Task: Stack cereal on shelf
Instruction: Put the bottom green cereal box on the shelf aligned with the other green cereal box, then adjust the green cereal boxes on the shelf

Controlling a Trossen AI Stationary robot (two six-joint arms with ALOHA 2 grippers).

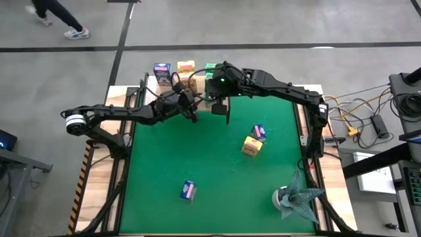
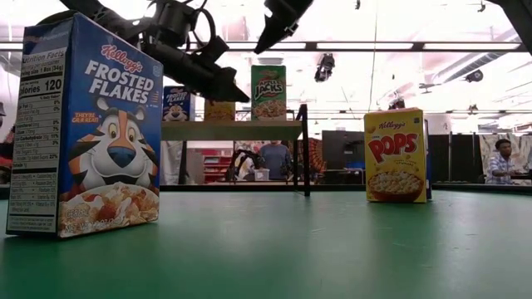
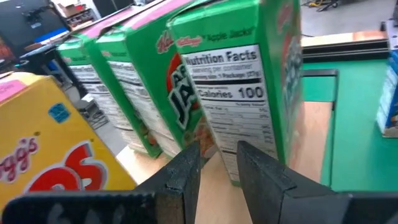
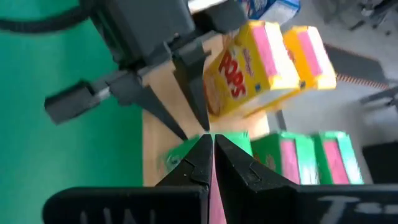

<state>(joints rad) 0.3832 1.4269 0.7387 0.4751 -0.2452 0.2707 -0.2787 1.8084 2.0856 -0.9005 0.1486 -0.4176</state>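
The wooden shelf (image 1: 172,84) stands at the table's far edge and carries blue (image 1: 162,71), yellow (image 1: 186,67) and green (image 1: 210,68) cereal boxes. My left gripper (image 1: 195,113) is slightly open and empty. Its fingertips stand low before the narrow side of the nearest green box (image 3: 249,81), above the shelf board (image 3: 311,143). My right gripper (image 1: 227,113) is shut and empty. In the low view it hangs above the green box (image 2: 268,91). A blue box (image 1: 189,190), a yellow box (image 1: 252,146) and another blue box (image 1: 259,131) stand loose on the mat. My left gripper reaches level toward the nearest green box's narrow nutrition-label side (image 3: 227,155), near its bottom edge. Whether the fingertips (image 3: 186,168) touch it, I cannot tell.
A grey-green potted plant stands at the mat's near right corner. The green mat (image 1: 217,197) has free room in the middle and near left. People stand in the room behind the shelf (image 2: 270,158).
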